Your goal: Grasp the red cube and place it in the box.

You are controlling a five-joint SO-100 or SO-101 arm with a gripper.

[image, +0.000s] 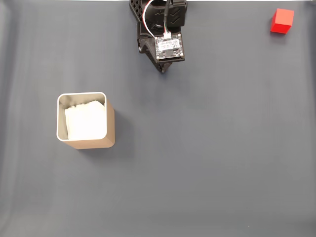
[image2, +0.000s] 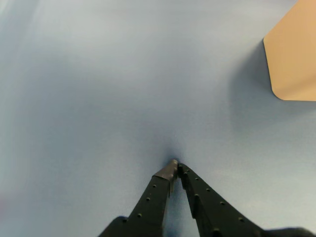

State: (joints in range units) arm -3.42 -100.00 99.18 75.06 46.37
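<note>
The red cube point(image: 282, 21) sits on the grey mat at the far top right of the fixed view. The box point(image: 109, 128), tan with a pale rim and white lining, stands at the left; in the wrist view its tan wall point(image2: 296, 54) shows at the upper right. My gripper point(image: 162, 70) hangs at the top middle of the fixed view, far from both cube and box. In the wrist view the gripper point(image2: 176, 164) is shut, its black fingertips meeting over bare mat with nothing between them.
A dark grey mat point(image: 197, 163) covers the whole surface. The arm's black body with a small circuit board point(image: 169, 47) rises from the top edge of the fixed view.
</note>
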